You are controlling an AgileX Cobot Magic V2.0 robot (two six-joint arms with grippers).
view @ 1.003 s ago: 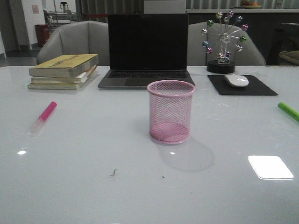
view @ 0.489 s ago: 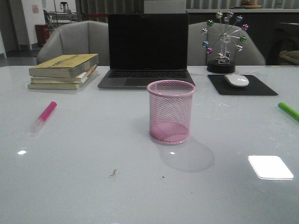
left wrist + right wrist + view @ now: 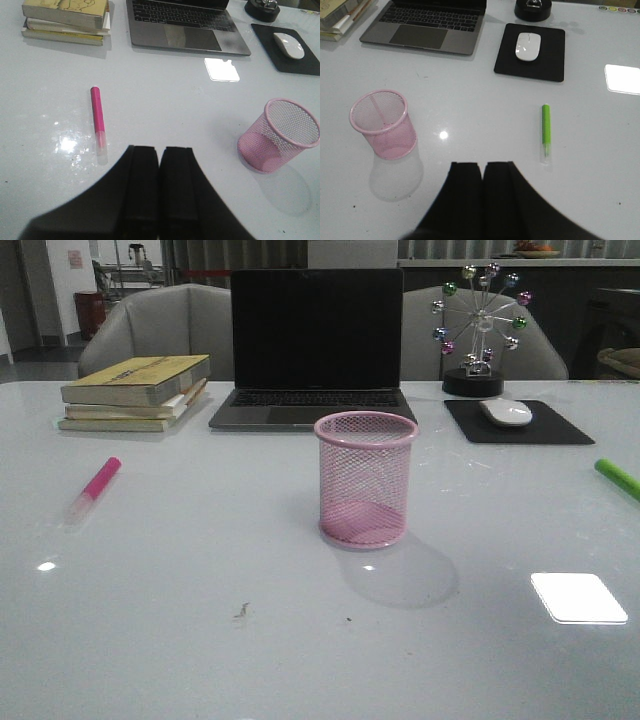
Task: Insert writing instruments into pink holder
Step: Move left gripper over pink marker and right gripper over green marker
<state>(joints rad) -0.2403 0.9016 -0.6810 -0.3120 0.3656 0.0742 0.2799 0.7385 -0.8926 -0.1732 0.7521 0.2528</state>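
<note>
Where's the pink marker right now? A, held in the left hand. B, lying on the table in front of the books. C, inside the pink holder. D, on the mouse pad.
B: the pink marker lies flat on the table, nearer than the books.

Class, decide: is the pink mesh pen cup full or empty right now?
Empty. The pink mesh pen cup shows its bare bottom; the pink highlighter and green highlighter lie on the table.

In the front view the holder [image 3: 366, 480] stands at frame centre on the worktop [image 3: 200, 620]. One marker [image 3: 94, 488] lies at mid-left, the other [image 3: 618, 478] at the right edge. Above: books [image 3: 135, 392] upper left, laptop [image 3: 315, 345] centre, mouse [image 3: 506, 412] on its mat [image 3: 560, 430] upper right.
</note>
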